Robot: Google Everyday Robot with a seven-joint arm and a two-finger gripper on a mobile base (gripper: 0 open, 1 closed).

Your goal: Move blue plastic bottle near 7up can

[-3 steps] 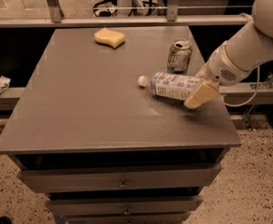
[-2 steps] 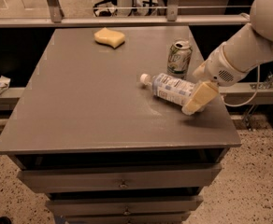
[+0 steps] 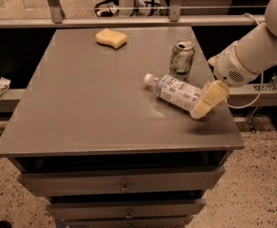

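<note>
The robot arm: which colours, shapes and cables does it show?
The arm is thick, rounded and white, with a dotted grille near the wrist. The tool, at the base of the blue plastic bottle, is pale yellow and blunt. A white cable hangs below the arm.

Grey table [image 3: 91, 103] had a yellow sponge [image 3: 111, 37] near its far edge and the 7up can [image 3: 181, 59] upright at the far right. The blue plastic bottle [image 3: 176, 92] lay tilted just in front of the can. The gripper [image 3: 206, 101] was open at its base end by the right edge. The bottle touched the top.
</note>
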